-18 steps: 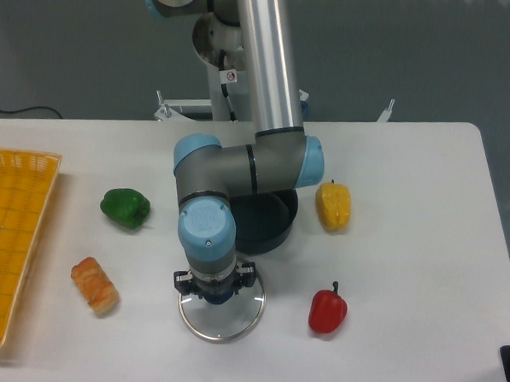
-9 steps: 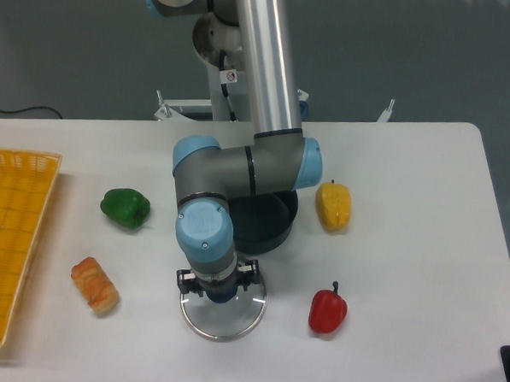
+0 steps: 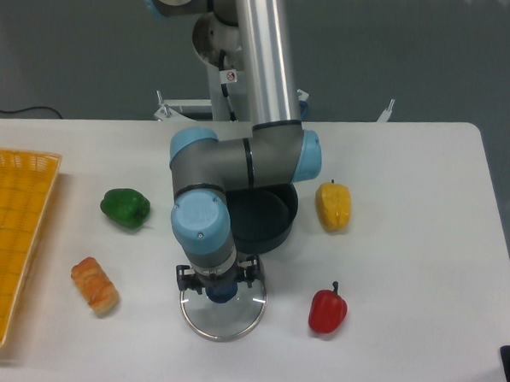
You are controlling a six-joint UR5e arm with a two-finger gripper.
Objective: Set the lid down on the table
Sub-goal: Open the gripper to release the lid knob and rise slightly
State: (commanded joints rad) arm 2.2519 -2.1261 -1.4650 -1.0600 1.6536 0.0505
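The lid point(image 3: 223, 313), clear glass with a silver rim, lies flat on the white table point(image 3: 406, 250) near its front edge. Its dark blue knob point(image 3: 222, 293) shows just below my gripper point(image 3: 221, 285), which points straight down over it. The black fingers show below the blue wrist, open on either side of the knob and standing apart from it. The dark round pot point(image 3: 266, 221) sits just behind the gripper, partly hidden by the arm.
A red pepper point(image 3: 327, 309) lies right of the lid and a yellow pepper point(image 3: 333, 205) right of the pot. A green pepper point(image 3: 124, 207) and a bread piece point(image 3: 94, 284) lie to the left. A yellow gridded tray point(image 3: 9, 238) fills the left edge.
The lid has stayed in nearly the same spot on the table. The wrist has shifted slightly to the left above it.
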